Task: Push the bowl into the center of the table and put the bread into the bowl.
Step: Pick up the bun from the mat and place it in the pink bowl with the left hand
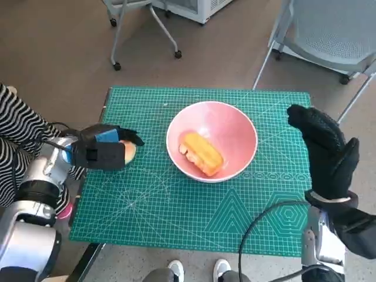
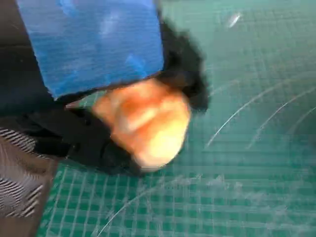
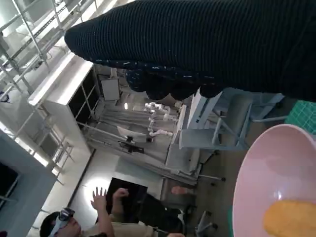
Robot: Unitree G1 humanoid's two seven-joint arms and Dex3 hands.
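- Left hand (image 1: 104,147) closes its fingers (image 2: 190,74) round a bun (image 2: 145,123) at the mat's (image 1: 176,205) left edge.
- Right hand (image 1: 326,147) raised off the mat, fingers apart, holding nothing.
- Pink bowl (image 1: 238,126) sits mid-mat with bread (image 1: 202,153) inside.

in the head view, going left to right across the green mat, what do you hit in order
left hand holding a round bread roll → pink bowl with a long piece of bread inside it → right hand, raised over the mat's right edge
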